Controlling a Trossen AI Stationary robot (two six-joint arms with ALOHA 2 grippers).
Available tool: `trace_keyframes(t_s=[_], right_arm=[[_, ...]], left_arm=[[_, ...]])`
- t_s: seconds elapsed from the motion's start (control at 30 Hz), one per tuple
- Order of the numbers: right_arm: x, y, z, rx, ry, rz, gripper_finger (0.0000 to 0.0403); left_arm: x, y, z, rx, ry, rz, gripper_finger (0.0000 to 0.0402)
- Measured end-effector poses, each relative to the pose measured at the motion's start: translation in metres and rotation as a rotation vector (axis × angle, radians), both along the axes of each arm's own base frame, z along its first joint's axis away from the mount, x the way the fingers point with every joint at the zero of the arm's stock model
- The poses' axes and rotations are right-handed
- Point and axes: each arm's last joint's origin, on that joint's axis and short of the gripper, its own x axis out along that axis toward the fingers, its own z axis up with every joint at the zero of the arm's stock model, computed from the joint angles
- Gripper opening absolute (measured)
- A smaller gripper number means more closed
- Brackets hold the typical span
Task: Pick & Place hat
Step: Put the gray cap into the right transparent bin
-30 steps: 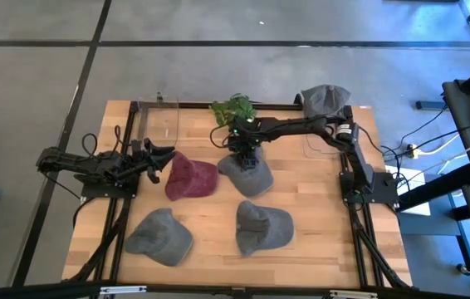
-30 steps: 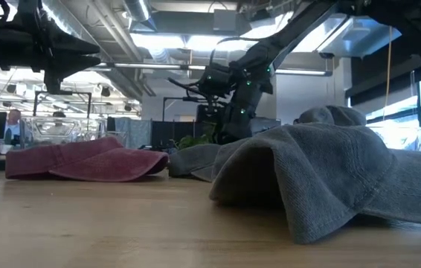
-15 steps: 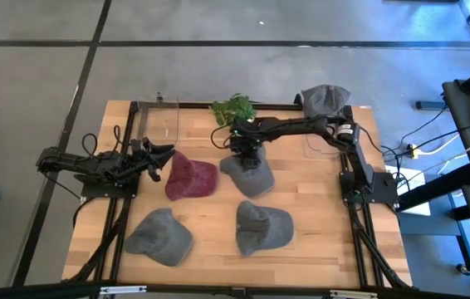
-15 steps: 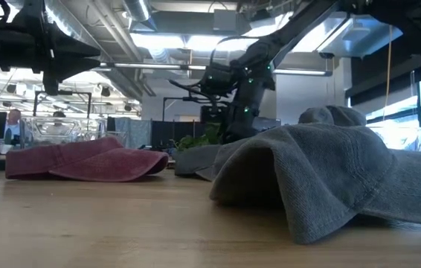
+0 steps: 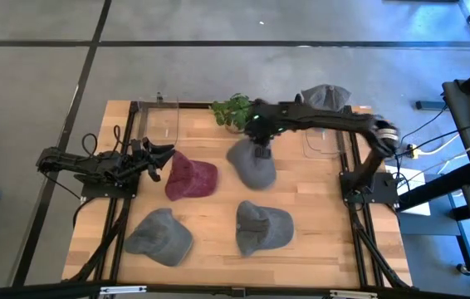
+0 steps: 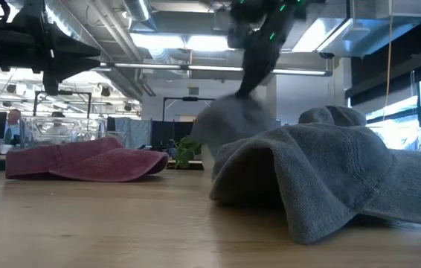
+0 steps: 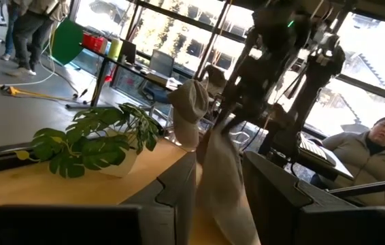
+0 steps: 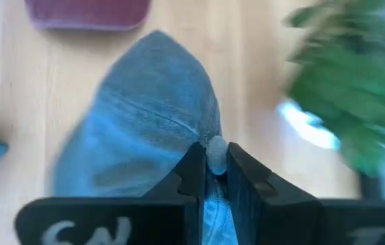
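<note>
The wooden tabletop (image 5: 218, 216) has hats lying all over it, and the big change is in the middle, a bit toward the far side. A moment ago the right arm was bent low over a gray hat that lay flat there. Now the arm has swung up, and the gray hat (image 5: 252, 163) has come up with it. In the low view this hat (image 6: 233, 123) hangs in the air, limp like a wet towel, with only its lowest part maybe still brushing the wood; I cannot tell for sure. The right end effector (image 5: 261, 149) is pinched tight on the cloth, and the right wrist view shows its two dark fingers squeezed together on a fold of the hat (image 8: 153, 129). So the picking part looks done, and I think the next job is to carry the hat to where it belongs and set it down. The other hats have not moved: a red hat (image 5: 190, 178) to the left, a gray hat (image 5: 262, 227) near the front, and another gray one (image 5: 160, 236) at the front left. The green plant (image 5: 232, 109) sits at the far edge. The left end effector (image 5: 157, 159) waits at the left side, and its fingers are part open.
</note>
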Motion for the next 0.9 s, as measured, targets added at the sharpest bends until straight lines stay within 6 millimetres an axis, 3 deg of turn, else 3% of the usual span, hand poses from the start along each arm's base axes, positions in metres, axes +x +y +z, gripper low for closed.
trace_keyframes(t_s=[0.2, 0.4, 0.6, 0.9], right_arm=[[-0.054, 0.017, 0.074, -0.173, -0.165, -0.124, 0.0044], [-0.111, 0.028, 0.123, -0.39, -0.271, -0.298, 0.0044], [-0.159, 0.035, 0.142, -0.542, -0.236, -0.442, 0.0044], [-0.205, 0.037, 0.139, -0.548, -0.074, -0.534, 0.0044]], left_arm=[[0.0, 0.0, 0.0, -0.002, 0.0, 0.013, 0.0114], [-0.001, 0.002, 0.0, -0.009, 0.001, 0.061, 0.0114], [-0.001, 0.002, 0.0, -0.011, 0.001, 0.076, 0.0114], [-0.001, 0.002, 0.0, -0.011, 0.002, 0.077, 0.0114]])
